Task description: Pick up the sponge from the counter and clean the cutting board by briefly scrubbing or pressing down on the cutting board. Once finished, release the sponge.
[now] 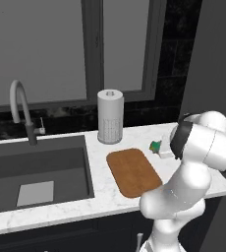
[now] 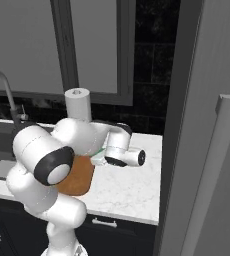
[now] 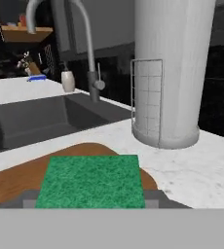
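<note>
Risk: small green-topped rectangular sponge (image 3: 92, 181) sitting between the fingers, above the far-right corner of the brown wooden cutting board (image 1: 133, 172) on the white marble desk (image 1: 56, 212); cannot tell if grip is holding; could be sliding off mid-scrub.

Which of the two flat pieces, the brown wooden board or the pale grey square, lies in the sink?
The pale grey square flat piece lies on the floor of the dark sink basin. The brown wooden cutting board lies on the white marble counter.

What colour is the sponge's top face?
Green, with a mottled, scrubby texture; the sponge shows best in the hand view, in front of the brown cutting board.
</note>
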### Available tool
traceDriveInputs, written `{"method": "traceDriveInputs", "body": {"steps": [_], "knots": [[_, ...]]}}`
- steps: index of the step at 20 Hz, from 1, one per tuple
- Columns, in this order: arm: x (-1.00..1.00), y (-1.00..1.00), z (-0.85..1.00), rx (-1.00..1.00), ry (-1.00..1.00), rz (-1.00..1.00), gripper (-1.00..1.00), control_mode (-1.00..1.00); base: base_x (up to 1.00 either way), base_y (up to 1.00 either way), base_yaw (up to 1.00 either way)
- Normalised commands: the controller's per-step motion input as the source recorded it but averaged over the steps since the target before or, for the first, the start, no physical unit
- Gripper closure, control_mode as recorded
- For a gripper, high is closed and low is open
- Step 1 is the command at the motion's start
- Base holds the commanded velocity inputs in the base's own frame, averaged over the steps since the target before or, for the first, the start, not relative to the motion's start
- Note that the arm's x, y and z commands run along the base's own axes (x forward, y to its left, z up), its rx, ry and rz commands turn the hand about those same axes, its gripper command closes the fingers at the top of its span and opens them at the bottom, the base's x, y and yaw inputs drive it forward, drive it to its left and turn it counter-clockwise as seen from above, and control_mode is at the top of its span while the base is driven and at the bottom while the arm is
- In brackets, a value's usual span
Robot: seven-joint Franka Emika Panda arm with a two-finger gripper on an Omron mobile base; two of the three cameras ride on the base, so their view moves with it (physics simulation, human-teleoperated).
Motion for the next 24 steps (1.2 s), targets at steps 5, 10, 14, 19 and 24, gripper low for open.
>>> {"method": "traceDriveInputs", "body": {"steps": [5, 10, 14, 19, 24], "knots": [[0.28, 0.11, 0.39, -0.13, 0.25, -0.43, 1.00, -1.00, 0.00, 0.00, 0.00], [0.24, -0.03, 0.02, -0.10, 0.30, -0.53, 1.00, -1.00, 0.00, 0.00, 0.00], [0.14, -0.29, -0.07, -0.02, 0.16, -0.34, 1.00, -1.00, 0.00, 0.00, 0.00], [0.08, -0.32, -0.34, -0.01, 0.05, -0.27, 1.00, -1.00, 0.00, 0.00, 0.00], [0.10, -0.51, -0.15, 0.00, 0.03, -0.21, 1.00, -1.00, 0.00, 0.00, 0.00]]}}
